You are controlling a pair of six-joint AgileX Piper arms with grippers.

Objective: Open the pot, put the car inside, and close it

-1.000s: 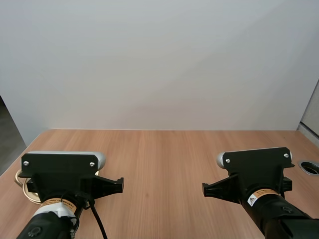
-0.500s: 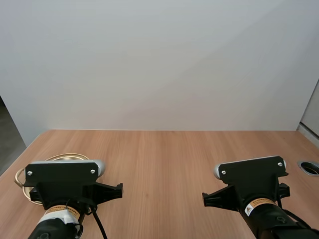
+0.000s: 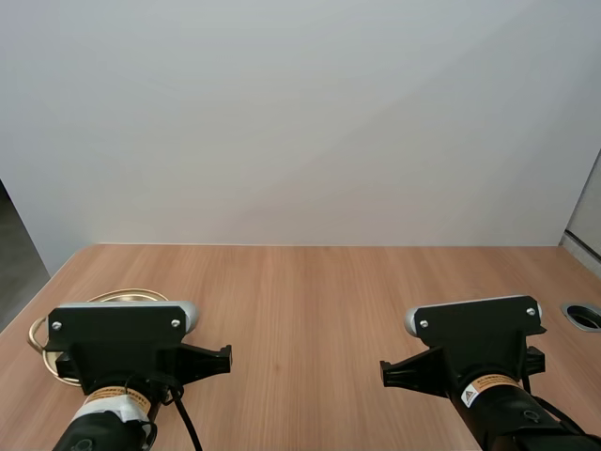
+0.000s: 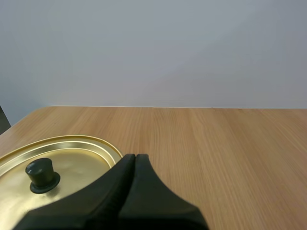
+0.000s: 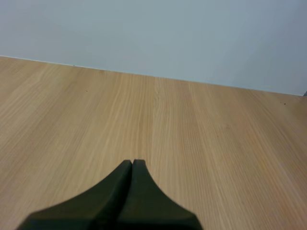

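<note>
Pressed together into one dark wedge, the left pincer [image 4: 135,158] hangs low over the near left part of the desk [image 4: 216,143], its tips pinching nothing. Just beside that wedge, towards the desk's left edge, lies the gold lid [image 4: 81,160] of the pot, flat and level, with its black knob [image 4: 42,175] standing upright at the middle. The tips are apart from the knob and sit close by the lid's rim; whether they touch the rim I cannot tell. What sits under the lid is hidden.

The right pincer [image 5: 132,163] is likewise closed tight, both fingers lying together as a single wedge over bare wood in the near right part of the desk, holding nothing.

From the high view, the left arm [image 3: 122,343] and the right arm [image 3: 479,343] stand side by side along the near edge, well apart, both facing the far edge. A thin arc of the gold lid's rim shows behind the left arm, by the left edge.

Farther on, a round cable hole [image 3: 584,317] is set into the desk at its right edge, beyond the right arm. Past the far edge rises a plain pale wall [image 3: 300,122].
</note>
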